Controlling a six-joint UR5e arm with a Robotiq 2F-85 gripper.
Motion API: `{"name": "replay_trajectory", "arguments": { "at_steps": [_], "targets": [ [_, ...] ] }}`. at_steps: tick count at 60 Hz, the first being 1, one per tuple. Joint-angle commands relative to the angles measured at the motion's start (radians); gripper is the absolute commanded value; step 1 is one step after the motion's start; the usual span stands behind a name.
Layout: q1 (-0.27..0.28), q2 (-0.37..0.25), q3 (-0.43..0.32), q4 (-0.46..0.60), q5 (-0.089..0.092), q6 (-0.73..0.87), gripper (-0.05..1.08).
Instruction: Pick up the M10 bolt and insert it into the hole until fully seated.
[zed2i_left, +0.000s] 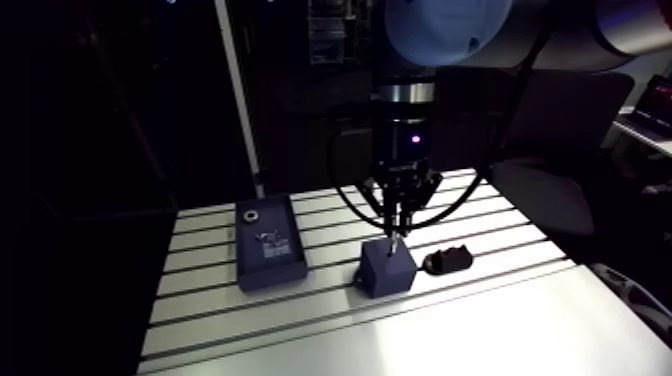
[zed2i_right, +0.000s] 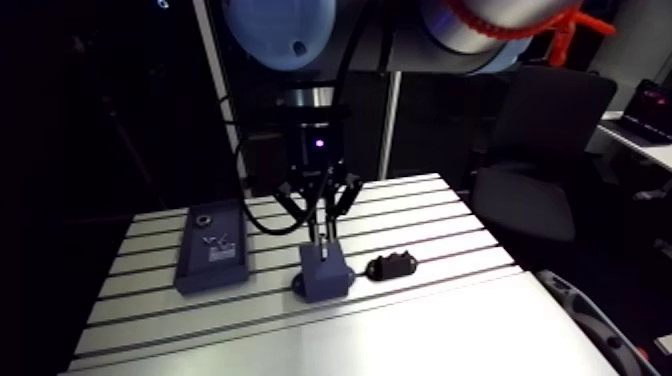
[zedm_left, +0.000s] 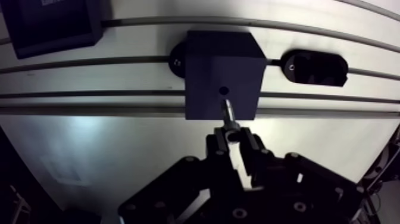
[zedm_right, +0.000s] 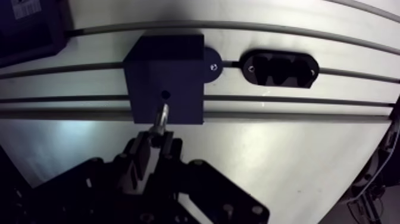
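A dark blue block (zedm_left: 221, 74) is fastened to the slotted table, with a small round hole (zedm_left: 224, 91) in its upper face. My gripper (zedm_left: 233, 138) is shut on the M10 bolt (zedm_left: 228, 113), a silvery shank that sticks out ahead of the fingertips. The bolt's tip hovers just short of the hole, over the block's face. In the arm view the gripper (zed2i_left: 398, 236) hangs straight above the block (zed2i_left: 387, 268), with the bolt pointing down at it.
A flat dark tray (zed2i_left: 268, 241) lies to the left of the block with small parts on it. A black oval fixture (zedm_left: 313, 67) sits on the table beside the block. The table's slots (zedm_left: 107, 95) run across under both.
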Motion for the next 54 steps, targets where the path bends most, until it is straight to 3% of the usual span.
{"name": "replay_trajectory", "arguments": {
  "at_steps": [1,54],
  "targets": [
    [0.0,0.002,0.001,-0.006,-0.002,0.0,1.08],
    [0.0,0.004,0.007,-0.008,0.001,0.001,1.08]
  ]
}}
